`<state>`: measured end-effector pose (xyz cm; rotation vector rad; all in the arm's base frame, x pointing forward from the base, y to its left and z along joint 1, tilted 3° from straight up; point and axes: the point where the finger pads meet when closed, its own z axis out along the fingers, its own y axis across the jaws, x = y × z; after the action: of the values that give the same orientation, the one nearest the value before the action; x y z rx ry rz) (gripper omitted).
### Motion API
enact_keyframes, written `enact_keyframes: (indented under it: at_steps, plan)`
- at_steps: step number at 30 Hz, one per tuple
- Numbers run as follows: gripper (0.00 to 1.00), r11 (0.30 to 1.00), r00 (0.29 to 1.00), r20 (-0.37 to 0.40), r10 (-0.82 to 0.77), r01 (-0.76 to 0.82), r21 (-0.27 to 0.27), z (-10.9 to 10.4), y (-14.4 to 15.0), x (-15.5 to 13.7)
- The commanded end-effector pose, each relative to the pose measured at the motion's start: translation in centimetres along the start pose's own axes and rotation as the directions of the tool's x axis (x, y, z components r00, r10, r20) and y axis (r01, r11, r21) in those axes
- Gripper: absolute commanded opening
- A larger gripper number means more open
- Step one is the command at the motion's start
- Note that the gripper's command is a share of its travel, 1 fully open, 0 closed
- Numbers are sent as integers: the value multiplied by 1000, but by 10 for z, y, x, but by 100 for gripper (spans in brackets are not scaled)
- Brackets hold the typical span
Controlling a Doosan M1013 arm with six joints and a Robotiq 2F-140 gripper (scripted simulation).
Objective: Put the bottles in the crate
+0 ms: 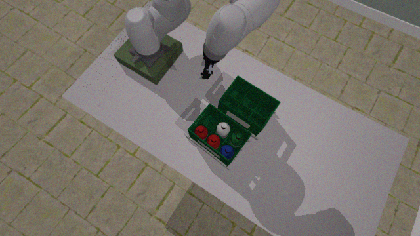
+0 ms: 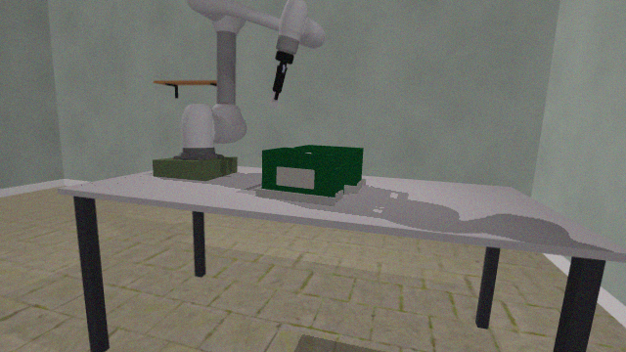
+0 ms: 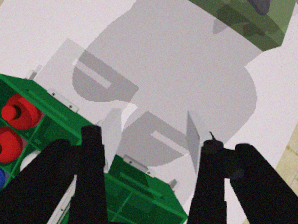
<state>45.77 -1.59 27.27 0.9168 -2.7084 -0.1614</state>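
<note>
The crate with the bottles (image 1: 230, 120) (image 2: 293, 158) (image 3: 65, 119) stands level on the table. In it stand a red bottle (image 1: 201, 132) (image 3: 22, 112), another red bottle (image 1: 213, 141) (image 3: 9, 145), a white bottle (image 1: 223, 130), a green bottle (image 1: 237, 139) and a blue bottle (image 1: 226, 153); one compartment is empty. The empty crate (image 1: 223, 106) (image 3: 159, 187) stands level beside it. My gripper (image 1: 206, 77) (image 2: 276, 100) (image 3: 154, 124) is partly open, with nothing between its fingers, high above the table on the robot-base side of the crates. I cannot see the pick list.
The green base block (image 1: 154, 70) (image 2: 186, 168) (image 3: 250, 32) carries the arm at one end of the table (image 1: 108, 98) (image 2: 122, 188). The two crates stand close together. Shadows of the arm and crates fall across the table. A wooden shelf (image 2: 186, 82) is on the wall behind.
</note>
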Motion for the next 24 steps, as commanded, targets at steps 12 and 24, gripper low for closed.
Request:
enact_keyframes:
  at_steps: [12,24]
  plan:
    - [38,882,882,4,-470,470,46,-8,23,-52]
    - [38,700,703,-17,-711,710,71,-13,40,-81]
